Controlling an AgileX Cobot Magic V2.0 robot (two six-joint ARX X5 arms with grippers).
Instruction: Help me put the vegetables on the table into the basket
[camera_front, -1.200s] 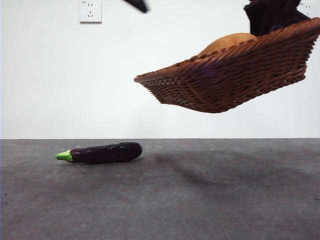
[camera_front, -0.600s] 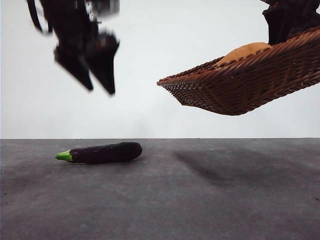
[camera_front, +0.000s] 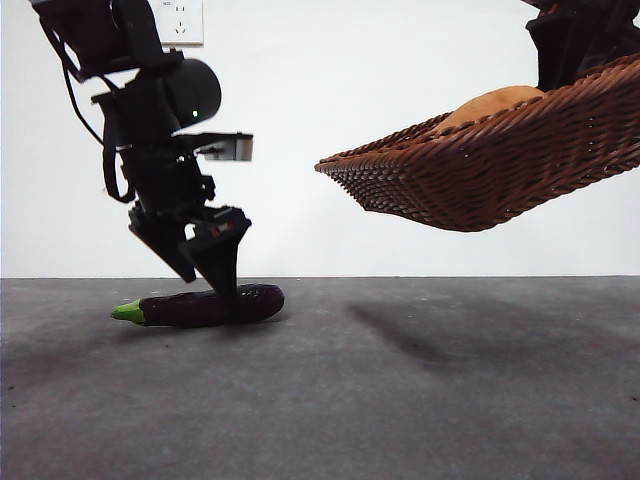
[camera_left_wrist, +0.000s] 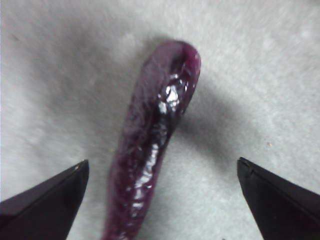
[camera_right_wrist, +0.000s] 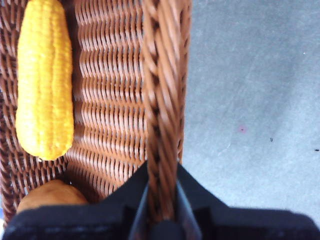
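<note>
Front view first: left gripper (camera_front: 205, 280) at left of frame, tips down at the eggplant (camera_front: 205, 306) lying on the table (camera_front: 400, 400); basket (camera_front: 490, 170) held aloft upper right, tilted, potato (camera_front: 495, 103) inside, likely kept close for the drop-in.

Left wrist: jaws spread wide either side of the eggplant (camera_left_wrist: 152, 145), nothing gripped yet.

Right wrist: right gripper (camera_right_wrist: 162, 212) clamped on the basket rim (camera_right_wrist: 162, 100); corn (camera_right_wrist: 45, 80) upper left, potato (camera_right_wrist: 52, 197) lower left.
</note>
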